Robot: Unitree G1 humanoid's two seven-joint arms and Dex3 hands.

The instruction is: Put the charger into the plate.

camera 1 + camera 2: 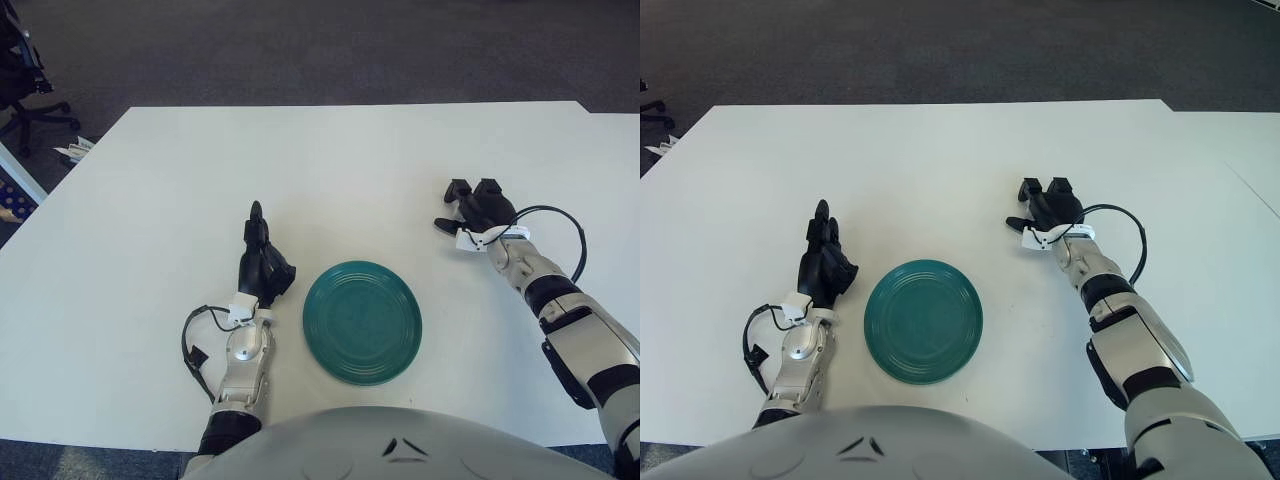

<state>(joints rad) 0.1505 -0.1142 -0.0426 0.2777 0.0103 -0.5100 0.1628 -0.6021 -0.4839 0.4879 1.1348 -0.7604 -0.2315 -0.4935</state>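
A teal plate (362, 320) lies on the white table (320, 160), near its front edge. My right hand (478, 210) is to the right of the plate and a little beyond it, low over the table. Its fingers are partly curled and hold nothing. My left hand (262, 258) shows just left of the plate with its fingers stretched out and holding nothing.
A black office chair (22, 70) stands past the table's far left corner. Dark carpet lies beyond the far edge. Black cables loop off both wrists.
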